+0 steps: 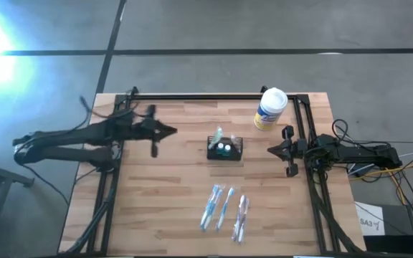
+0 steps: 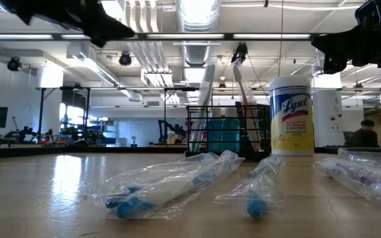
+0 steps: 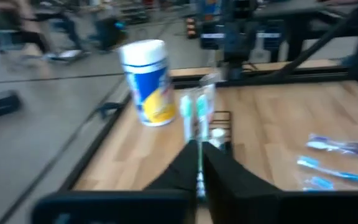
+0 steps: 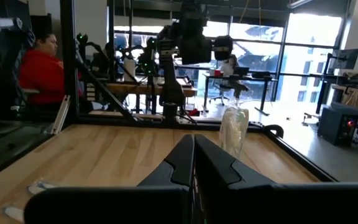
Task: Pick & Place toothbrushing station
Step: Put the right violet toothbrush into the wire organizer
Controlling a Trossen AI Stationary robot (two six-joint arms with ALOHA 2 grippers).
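The toothbrushing station, a small black wire-mesh caddy (image 1: 225, 148) (image 2: 227, 129) (image 3: 220, 126), stands on its base at the table's middle. Wrapped toothbrushes (image 2: 207, 92) (image 3: 196, 112) stick up out of it. My left gripper (image 1: 172, 130) (image 3: 199, 167) hangs shut above the table, left of the caddy, pointing toward it and touching nothing. My right gripper (image 1: 271, 150) (image 4: 193, 163) waits shut at the table's right side, level, also pointing at the caddy.
Several wrapped toothbrushes (image 1: 224, 208) (image 2: 170, 185) lie flat near the table's front edge. A white canister with a yellow label (image 1: 269, 109) (image 2: 291, 116) (image 3: 148, 84) stands at the far right. Black frame rails (image 1: 214, 97) run along the table's far and side edges.
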